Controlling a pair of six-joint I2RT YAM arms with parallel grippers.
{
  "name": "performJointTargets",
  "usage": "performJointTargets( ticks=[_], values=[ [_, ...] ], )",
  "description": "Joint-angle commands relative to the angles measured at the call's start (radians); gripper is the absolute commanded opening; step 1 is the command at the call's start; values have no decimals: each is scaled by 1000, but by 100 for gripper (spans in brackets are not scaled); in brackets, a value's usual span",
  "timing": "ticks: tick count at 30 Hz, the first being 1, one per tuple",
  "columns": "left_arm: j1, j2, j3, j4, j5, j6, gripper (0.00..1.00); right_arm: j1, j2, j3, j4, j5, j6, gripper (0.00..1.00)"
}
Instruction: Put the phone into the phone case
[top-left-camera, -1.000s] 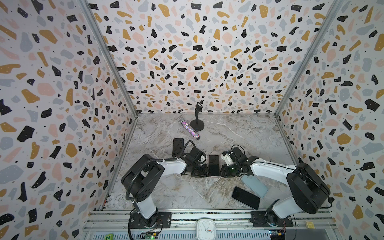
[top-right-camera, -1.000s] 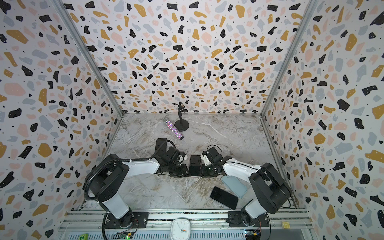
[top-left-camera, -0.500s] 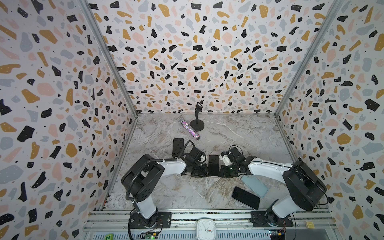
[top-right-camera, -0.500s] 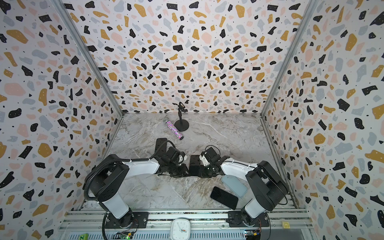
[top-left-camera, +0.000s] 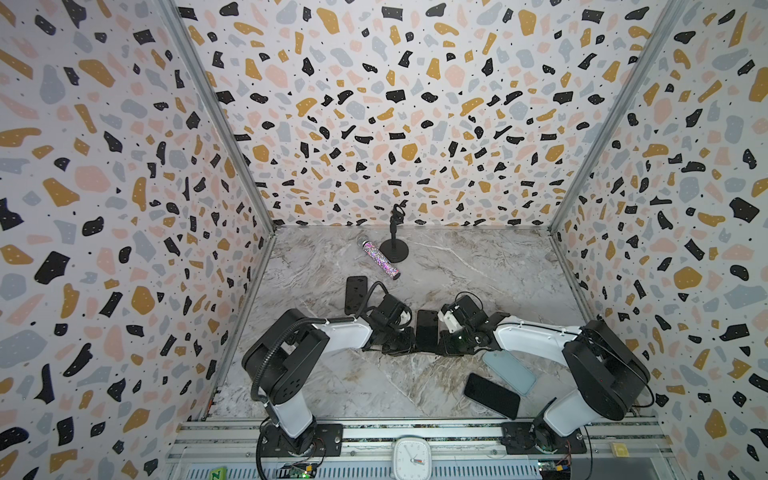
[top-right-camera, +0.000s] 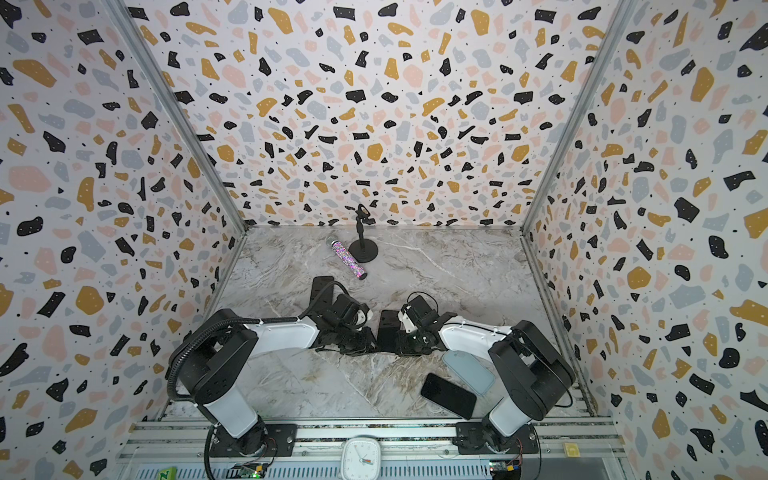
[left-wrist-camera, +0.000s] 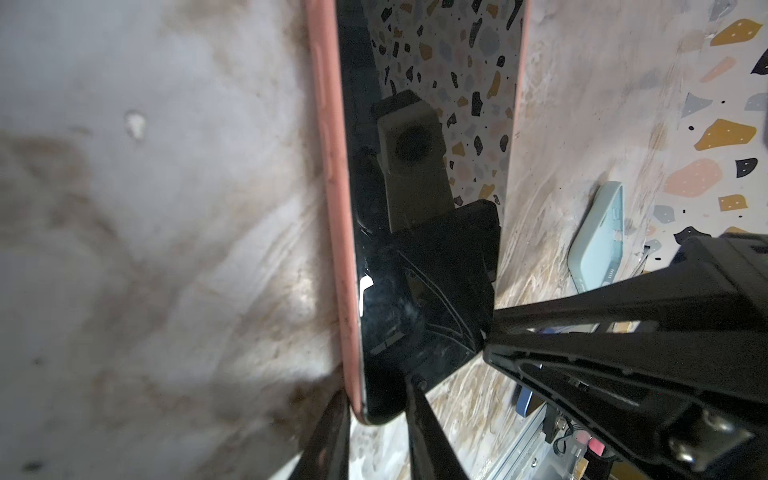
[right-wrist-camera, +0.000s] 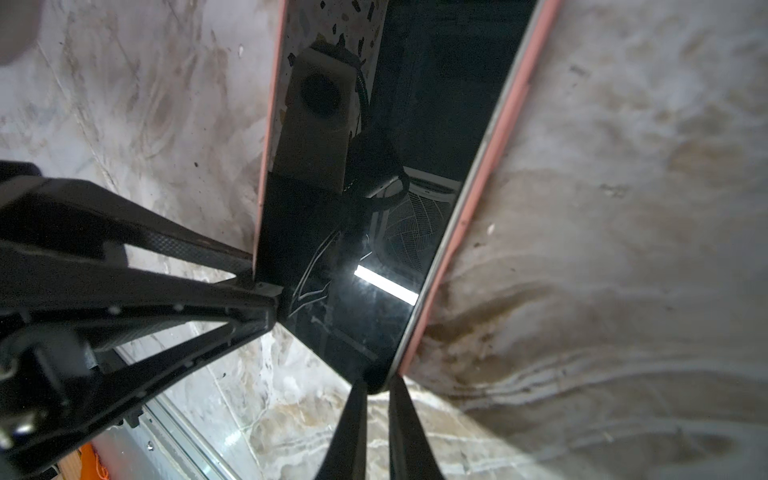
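Legible markings, as recorded in both top views:

1. Small green block, at the left end of the front aluminium rail. It bore one pale capital letter, read as N or Z; which one could not be told.
2. White rounded-square analogue clock, at the middle of the rail. Its dial showed hands and marks, but the numerals were too small to read.
3. Small yellow tag, at the right end of the rail. Its marking was illegible.

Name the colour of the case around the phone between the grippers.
Salmon pink case, clearest in the left wrist view.
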Motion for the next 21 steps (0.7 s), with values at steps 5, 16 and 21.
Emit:
performJointTargets(
  ticks=[5, 16, 21],
  values=[
    [-42, -12, -10, 11, 13, 25, 25, 42, 15, 37, 3, -26, -33, 13],
    [-41, -38, 60, -144, -53, 82, 33, 10, -34, 18, -4, -13, -33, 29],
    [-40, -27, 66, -138, -53, 78, 35, 6, -36, 22, -20, -1, -39, 39]
  ],
)
